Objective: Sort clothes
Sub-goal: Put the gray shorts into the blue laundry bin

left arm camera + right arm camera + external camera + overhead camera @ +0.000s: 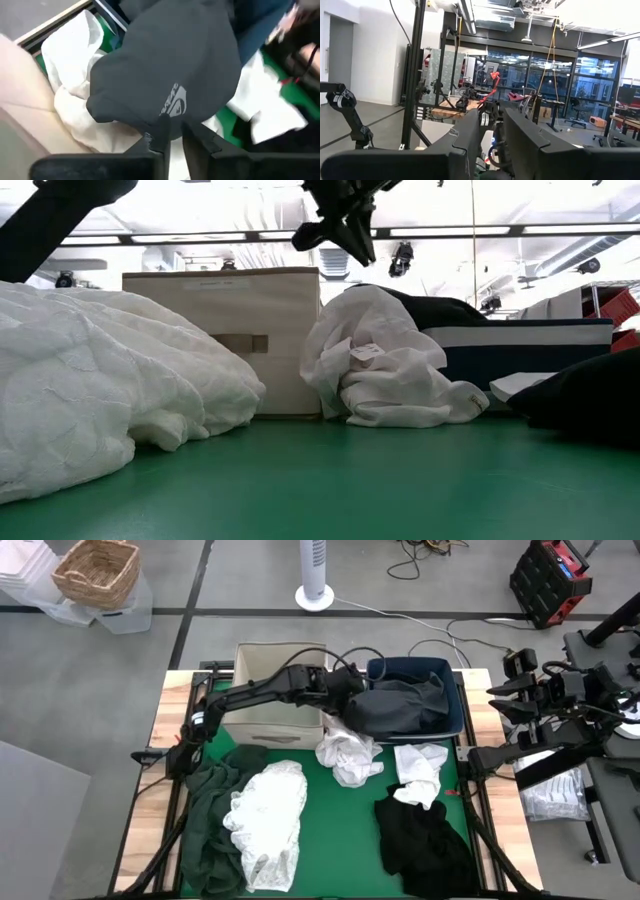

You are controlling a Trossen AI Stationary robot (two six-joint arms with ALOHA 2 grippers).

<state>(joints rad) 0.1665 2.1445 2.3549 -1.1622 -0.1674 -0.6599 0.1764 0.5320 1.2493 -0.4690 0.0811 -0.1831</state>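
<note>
L gripper (352, 692): reaches across the beige fabric box (262, 690) to the navy blue bin's (455, 700) near-left edge; fingers (159, 134) nearly closed, empty, just above a dark grey soft garment (170, 65) w/ a pale printed logo.
Dark grey garment: smooth knit, slumped in folds; spreads from under the gripper into the bin, filling most of it, part draped over the rim below the gripper.
White crumpled cloth (349, 754): thin, creased, small tag; lies on the green mat (340, 830) just under/beside L gripper, leaning on the box corner & bin wall.
Small white garment (420, 771): farther out from the gripper, near the bin's front, touching the black fabric heap (425, 835).
Lacy white garment (268, 820): textured, puffy; well back from L gripper, overlapping the dark green cloth (210, 815) at the table's left edge.
Open room: bare mat strip between the lacy white & black heaps.
R gripper (490, 131): parked off the table's right side, up high, pointing into the room; fingers close together w/ narrow gap, holding nothing.
</note>
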